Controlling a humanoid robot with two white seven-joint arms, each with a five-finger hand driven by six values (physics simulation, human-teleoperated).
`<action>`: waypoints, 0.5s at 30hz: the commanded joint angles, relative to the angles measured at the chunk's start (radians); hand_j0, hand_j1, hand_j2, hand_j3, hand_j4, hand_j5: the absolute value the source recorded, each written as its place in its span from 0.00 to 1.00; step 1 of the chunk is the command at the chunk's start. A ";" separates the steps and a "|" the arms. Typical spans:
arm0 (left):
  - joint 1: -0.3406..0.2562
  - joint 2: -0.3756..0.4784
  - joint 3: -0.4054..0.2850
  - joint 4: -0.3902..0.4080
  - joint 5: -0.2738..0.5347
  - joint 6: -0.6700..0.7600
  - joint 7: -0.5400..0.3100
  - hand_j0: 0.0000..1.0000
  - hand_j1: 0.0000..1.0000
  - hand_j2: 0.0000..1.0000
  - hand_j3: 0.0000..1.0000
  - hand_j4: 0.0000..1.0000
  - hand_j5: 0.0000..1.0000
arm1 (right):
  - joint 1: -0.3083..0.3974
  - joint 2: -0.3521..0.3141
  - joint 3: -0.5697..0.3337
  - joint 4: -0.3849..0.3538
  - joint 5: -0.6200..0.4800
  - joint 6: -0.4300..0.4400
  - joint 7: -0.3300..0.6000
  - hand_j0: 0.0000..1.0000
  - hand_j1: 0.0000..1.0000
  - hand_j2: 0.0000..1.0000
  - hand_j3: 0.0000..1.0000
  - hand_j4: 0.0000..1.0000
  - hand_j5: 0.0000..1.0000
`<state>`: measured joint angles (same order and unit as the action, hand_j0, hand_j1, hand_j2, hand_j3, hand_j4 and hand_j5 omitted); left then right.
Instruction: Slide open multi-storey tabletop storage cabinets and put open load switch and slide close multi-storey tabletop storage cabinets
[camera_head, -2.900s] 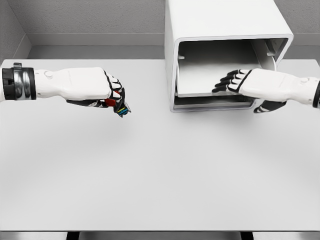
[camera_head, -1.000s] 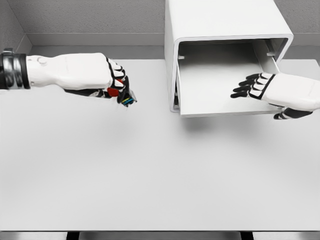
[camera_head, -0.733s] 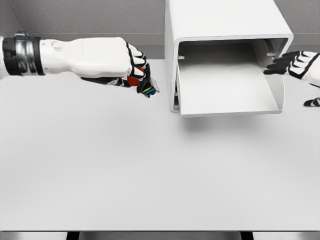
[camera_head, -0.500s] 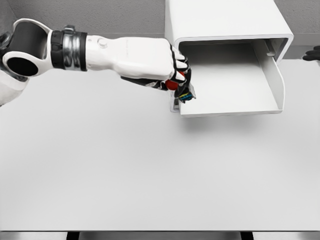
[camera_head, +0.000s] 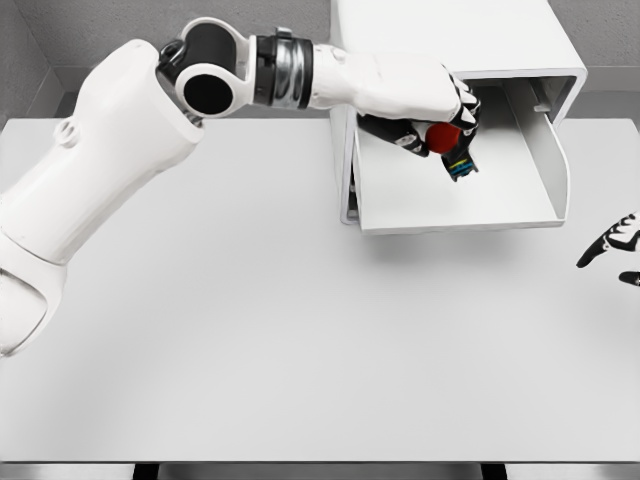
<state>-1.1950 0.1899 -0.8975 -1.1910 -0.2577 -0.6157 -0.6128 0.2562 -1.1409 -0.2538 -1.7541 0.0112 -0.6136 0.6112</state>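
The placing step was in hand — the switch (camera_head: 455, 153) was gripped in the curled fingers of the left hand (camera_head: 425, 105), held just above the floor of the pulled-out drawer (camera_head: 500, 205) of the cabinet (camera_head: 450, 35). Lowering and release were judged next. The right hand (camera_head: 612, 245), fingers spread, was seen well apart — beside the tabletop (camera_head: 300, 340) edge.

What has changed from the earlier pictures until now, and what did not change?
The left hand, shut on the load switch, moved right from above the table to above the open drawer. The right hand pulled the drawer out, let go of it and went to the right edge, fingers spread. The cabinet stayed in place; the switch is not yet released.
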 joint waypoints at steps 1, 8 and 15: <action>0.000 -0.033 0.002 0.080 -0.035 0.005 0.002 0.40 0.40 0.40 0.40 0.40 0.40 | -0.002 -0.019 0.059 -0.004 0.006 0.003 0.000 0.56 0.56 0.56 0.56 0.56 0.56; 0.014 -0.056 0.002 0.113 -0.038 0.005 0.002 0.47 0.47 0.47 0.47 0.47 0.47 | -0.077 -0.019 0.145 -0.004 0.006 0.003 0.000 0.56 0.56 0.56 0.56 0.56 0.56; 0.020 -0.053 0.003 0.113 -0.029 0.005 0.002 0.86 0.86 0.86 0.86 0.86 0.86 | -0.098 -0.019 0.169 -0.005 0.006 0.003 0.000 0.56 0.56 0.56 0.56 0.56 0.56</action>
<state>-1.1750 0.1349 -0.8839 -1.0875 -0.2076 -0.6071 -0.5921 0.1580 -1.1582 -0.0899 -1.7590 0.0233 -0.6137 0.6112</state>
